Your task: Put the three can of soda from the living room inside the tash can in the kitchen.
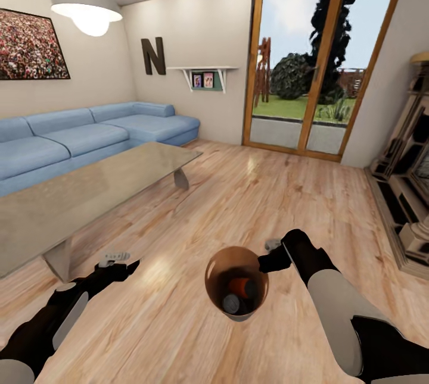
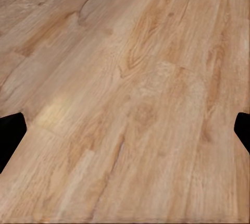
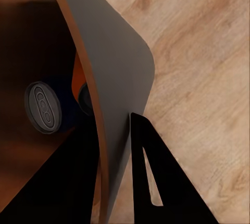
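Note:
The trash can [image 1: 210, 269], grey outside and brown inside, hangs in front of me over the wood floor. My right gripper [image 1: 266, 262] is shut on its rim. In the right wrist view one finger [image 3: 151, 172] lies outside the can's grey wall [image 3: 112, 73] and the other inside. Inside the can lie an orange soda can [image 1: 243, 286] and a dark one with a grey top [image 1: 230, 303]; that grey top [image 3: 42, 107] and a strip of orange [image 3: 77, 78] show again here. A third can is not clear. My left gripper [image 1: 113, 258] is open over bare floor [image 2: 125, 130].
A low grey coffee table [image 1: 71, 193] stands close on the left, with the blue sofa [image 1: 89, 134] behind it. The fireplace [image 1: 411, 193] lines the right wall. A glass door [image 1: 310, 62] and the black letter N [image 1: 153, 55] are at the far wall. Wood floor stretches ahead.

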{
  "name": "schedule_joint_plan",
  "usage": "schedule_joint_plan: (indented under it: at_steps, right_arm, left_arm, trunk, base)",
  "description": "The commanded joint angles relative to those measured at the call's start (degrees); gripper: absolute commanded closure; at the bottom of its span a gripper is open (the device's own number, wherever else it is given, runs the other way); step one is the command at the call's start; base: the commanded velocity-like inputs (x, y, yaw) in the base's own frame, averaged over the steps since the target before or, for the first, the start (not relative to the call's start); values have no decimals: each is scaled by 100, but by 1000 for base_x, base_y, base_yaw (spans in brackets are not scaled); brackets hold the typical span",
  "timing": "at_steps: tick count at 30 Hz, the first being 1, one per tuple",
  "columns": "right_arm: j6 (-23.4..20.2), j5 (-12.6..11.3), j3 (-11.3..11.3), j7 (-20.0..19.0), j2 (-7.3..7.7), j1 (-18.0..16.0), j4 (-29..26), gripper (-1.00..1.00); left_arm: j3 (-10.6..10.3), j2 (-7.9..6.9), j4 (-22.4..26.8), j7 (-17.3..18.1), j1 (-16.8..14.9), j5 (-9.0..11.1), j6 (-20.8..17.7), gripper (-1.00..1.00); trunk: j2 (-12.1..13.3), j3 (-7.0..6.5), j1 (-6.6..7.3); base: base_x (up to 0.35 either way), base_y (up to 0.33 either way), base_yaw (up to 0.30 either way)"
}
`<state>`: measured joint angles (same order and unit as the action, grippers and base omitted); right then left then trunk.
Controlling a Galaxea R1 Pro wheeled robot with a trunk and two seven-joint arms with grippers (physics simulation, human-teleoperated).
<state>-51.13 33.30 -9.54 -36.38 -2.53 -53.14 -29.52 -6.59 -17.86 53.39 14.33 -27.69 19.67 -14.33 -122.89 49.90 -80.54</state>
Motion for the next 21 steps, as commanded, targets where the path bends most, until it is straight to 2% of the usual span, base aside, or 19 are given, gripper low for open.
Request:
schedule_joint_plan:
  at_steps: [1, 21]
  right_arm:
    - [-37, -131, -13, -29, -1, -3, -1, 100]
    - [-37, -132, -13, -30, 2, -3, -1, 100]
  left_arm:
    - [0, 0, -12, 0, 0, 2, 0, -100]
    - [0, 2, -64, 0, 0, 9, 0, -100]
  trunk:
    - [-1, 7, 1]
    - [-1, 152, 1]
  base:
    - [-260, 184, 156]
    - [-234, 217, 157]
